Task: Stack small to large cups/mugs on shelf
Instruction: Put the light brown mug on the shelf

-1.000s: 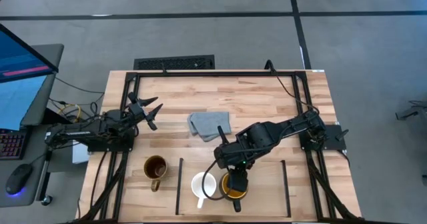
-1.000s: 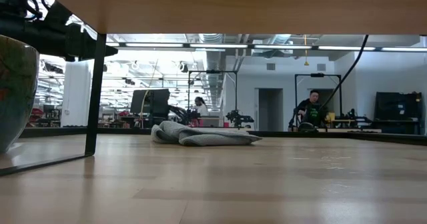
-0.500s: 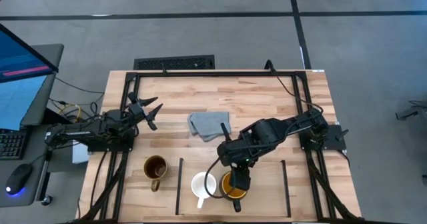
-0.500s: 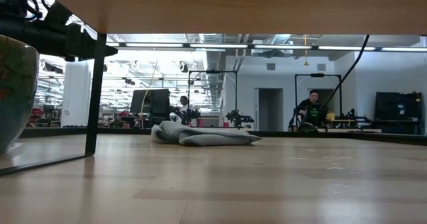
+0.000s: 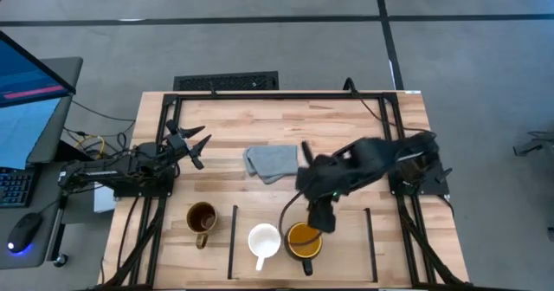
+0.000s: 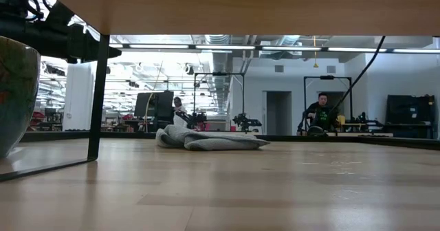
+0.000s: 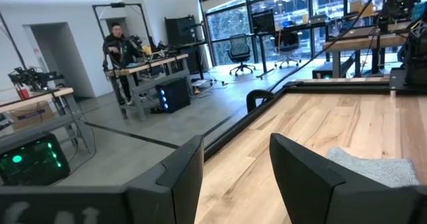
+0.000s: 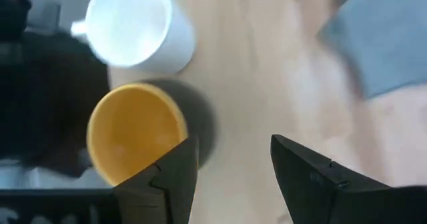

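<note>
Between two thin black bars, on the shelf (image 5: 346, 239), the small white mug (image 5: 263, 238) and the dark mug with the yellow inside (image 5: 302, 239) stand upright side by side on their bases. The brownish-gold mug (image 5: 202, 217) stands left of the left bar (image 5: 234, 230); it shows at the low view's left edge (image 6: 14, 93). My right gripper (image 5: 318, 215) hovers open above the dark mug (image 8: 137, 134) and the white mug (image 8: 133, 27), with nothing between its fingers. My left gripper (image 5: 195, 144) waits open at the table's left.
A crumpled grey cloth (image 5: 271, 161) lies mid-table, beyond the shelf; it also shows in the low view (image 6: 206, 138). A black metal frame (image 5: 260, 94) runs around the table. People show in the room beyond the table.
My right gripper has risen from the dark mug and drawn back toward the table's far edge, tipping as it went. The dark mug stays upright beside the white one.
</note>
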Controlling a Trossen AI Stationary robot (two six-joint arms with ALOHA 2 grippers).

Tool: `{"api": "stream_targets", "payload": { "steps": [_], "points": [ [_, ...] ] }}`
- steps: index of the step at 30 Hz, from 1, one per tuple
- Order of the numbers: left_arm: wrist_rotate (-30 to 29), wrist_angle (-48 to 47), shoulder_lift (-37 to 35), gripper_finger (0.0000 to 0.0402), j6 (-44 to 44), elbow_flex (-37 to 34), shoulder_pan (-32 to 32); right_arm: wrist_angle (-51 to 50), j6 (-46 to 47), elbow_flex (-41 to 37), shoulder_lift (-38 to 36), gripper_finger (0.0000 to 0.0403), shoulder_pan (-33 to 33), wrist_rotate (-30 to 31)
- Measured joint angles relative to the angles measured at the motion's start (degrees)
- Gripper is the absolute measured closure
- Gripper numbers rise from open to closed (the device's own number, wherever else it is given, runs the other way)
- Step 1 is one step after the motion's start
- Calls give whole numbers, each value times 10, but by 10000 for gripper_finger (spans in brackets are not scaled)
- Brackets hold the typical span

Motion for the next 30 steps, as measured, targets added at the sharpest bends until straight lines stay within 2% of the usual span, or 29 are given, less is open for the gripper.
{"api": "stream_targets", "payload": {
  "steps": [7, 10, 17, 21, 25, 30],
  "points": [
    [0, 0, 0, 236, -11, 0, 0, 26, -158, 0, -78, 193, -9, 147],
    [0, 0, 0, 236, -25, 0, 0, 48, -248, 0, -103, 193, -18, 180],
    [0, 0, 0, 236, -87, 0, 0, 74, -397, -3, -143, 193, -67, 176],
    [0, 0, 0, 236, -102, 0, 0, 87, -432, -33, -167, 193, -101, 120],
    [0, 0, 0, 236, -102, 0, 0, 120, -462, -97, -206, 193, -131, 86],
    [0, 0, 0, 236, -106, 0, 0, 178, -469, -230, -290, 193, -178, 66]
  ]
}}
